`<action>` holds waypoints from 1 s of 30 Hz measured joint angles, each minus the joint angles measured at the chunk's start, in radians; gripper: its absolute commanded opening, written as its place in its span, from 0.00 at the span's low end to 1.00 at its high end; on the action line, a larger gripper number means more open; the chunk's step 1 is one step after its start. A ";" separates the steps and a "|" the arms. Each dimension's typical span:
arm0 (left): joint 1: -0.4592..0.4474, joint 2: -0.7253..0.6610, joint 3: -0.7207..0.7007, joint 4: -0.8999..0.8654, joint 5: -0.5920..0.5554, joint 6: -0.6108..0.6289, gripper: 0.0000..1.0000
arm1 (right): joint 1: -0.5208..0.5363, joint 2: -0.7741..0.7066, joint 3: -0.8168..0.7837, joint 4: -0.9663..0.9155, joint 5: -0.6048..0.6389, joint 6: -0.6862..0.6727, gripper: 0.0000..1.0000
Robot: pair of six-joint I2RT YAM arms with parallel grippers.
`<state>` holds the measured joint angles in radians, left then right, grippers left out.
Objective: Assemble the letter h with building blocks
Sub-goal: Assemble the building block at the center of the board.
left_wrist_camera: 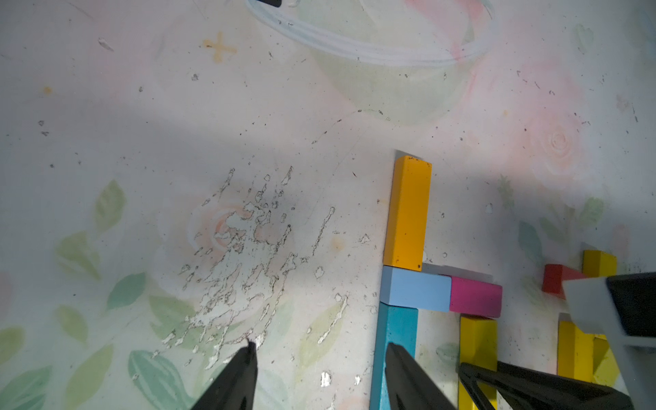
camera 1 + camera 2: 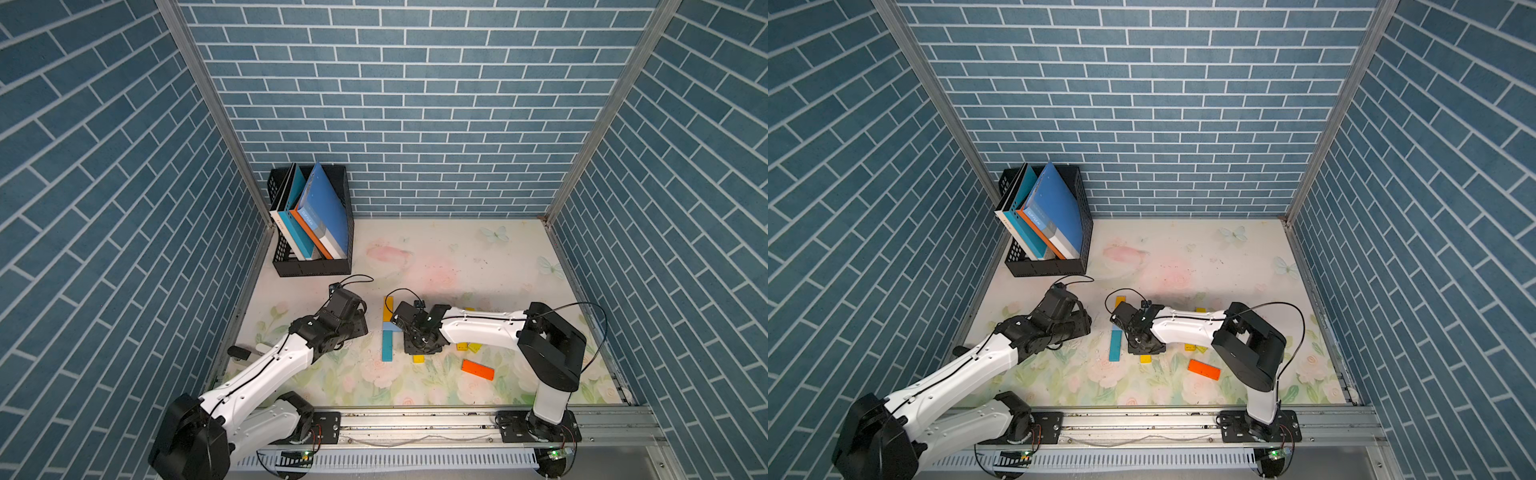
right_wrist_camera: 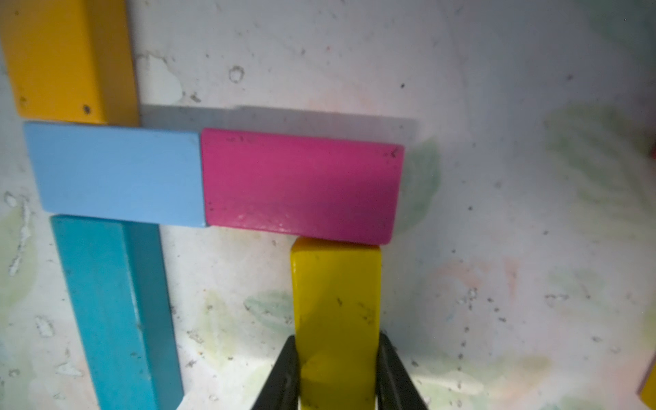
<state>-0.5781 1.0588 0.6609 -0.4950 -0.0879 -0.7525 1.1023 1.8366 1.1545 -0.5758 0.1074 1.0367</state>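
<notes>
Where the right claw (image 3: 337, 337) is shown by its wrist view, it is clenched on the long yellow block (image 3: 335, 284). One jaw is pressed to each long side, near the middle of the block. One end of the yellow block is butted against the pink block's long edge, so the short leg of the h is formed.

The light blue block (image 3: 117, 174) is joined end to end with the pink block as the crossbar. Past it from the pink block, the stem is made up of the long orange-yellow block (image 3: 60, 60) and the long teal block (image 3: 113, 301).

The pieces are judged to be painted wood: light, stiff and not fragile, with smooth faces that may slide on the table (image 1: 142, 124). A hold across the narrow width, on the flat long sides, is judged soundest. A pinch near one end may let a piece swivel. As the pink block and its neighbours are only laid loose, they could be knocked out of line by a sideways nudge on release.

The left claw (image 1: 319, 344) is released, with bare table between its jaws, on the far side of the teal block from the pink block. Spare pieces, an orange block (image 2: 478, 370) and a red block (image 1: 557, 280) among them, are left on the pink block's other side.
</notes>
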 measured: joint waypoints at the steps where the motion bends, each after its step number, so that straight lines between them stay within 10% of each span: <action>1: 0.000 0.000 0.000 0.000 0.000 0.001 0.63 | 0.000 0.000 0.000 -0.002 0.002 0.006 0.28; 9: 0.000 0.000 0.000 0.000 0.000 0.002 0.63 | -0.001 0.000 -0.001 0.001 -0.002 0.010 0.53; 30: 0.000 0.000 0.001 -0.001 0.000 0.010 0.63 | -0.001 0.036 0.047 -0.034 0.013 0.003 0.29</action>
<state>-0.5781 1.0588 0.6617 -0.4961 -0.0883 -0.7425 1.1011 1.8729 1.2018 -0.6094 0.1200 1.0401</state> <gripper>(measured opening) 0.634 0.332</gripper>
